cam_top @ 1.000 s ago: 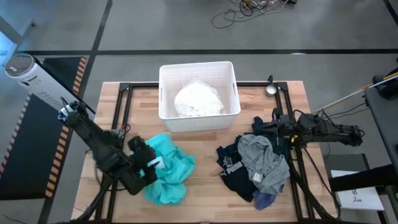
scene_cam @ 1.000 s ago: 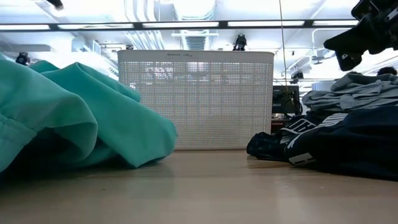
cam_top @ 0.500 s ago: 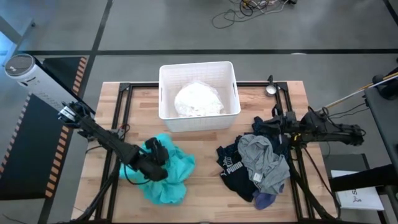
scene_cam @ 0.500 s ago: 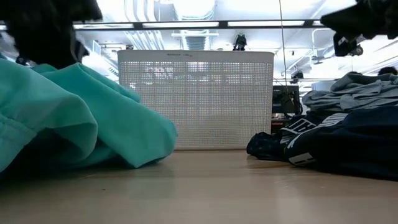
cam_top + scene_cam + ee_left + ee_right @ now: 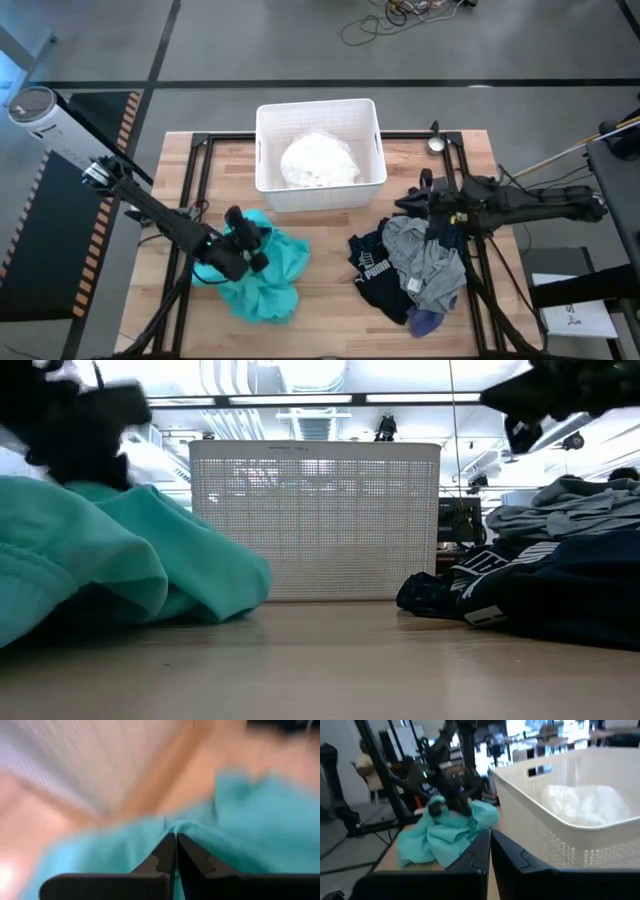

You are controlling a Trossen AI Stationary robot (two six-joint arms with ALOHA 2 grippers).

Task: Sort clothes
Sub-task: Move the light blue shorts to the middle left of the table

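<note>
A teal garment (image 5: 268,278) lies bunched on the table's near left, and my left gripper (image 5: 258,240) is shut on its far part. The white bin (image 5: 265,150) at the far middle holds a white garment (image 5: 318,162). On the right, a grey garment (image 5: 425,258) lies on a navy one with white lettering (image 5: 370,270). A small lavender piece (image 5: 425,322) shows at the pile's near edge. My right gripper (image 5: 418,200) hangs shut above the pile's far end, clear of it in the low view (image 5: 535,400). My left gripper pinches a raised pucker of the teal garment (image 5: 172,824) between its two shut fingers. It comes from the table's left, slanting down. One layer or several, I cannot tell. The cloth gathers toward the fingertips while the rest of the garment (image 5: 120,560) lies on the table.
The bin's perforated wall (image 5: 315,520) stands between the two heaps. A small round metal thing (image 5: 436,143) sits at the far right. Bare wood (image 5: 325,280) lies between the teal garment and the dark pile. Black frame rails (image 5: 200,160) run along both table sides.
My left gripper has gone toward the table's right and far edge onto the teal garment and shut on it. The garment has bunched up, and its right edge has drawn in toward the left. My right gripper has gone toward the table's left, over the pile's far end.
</note>
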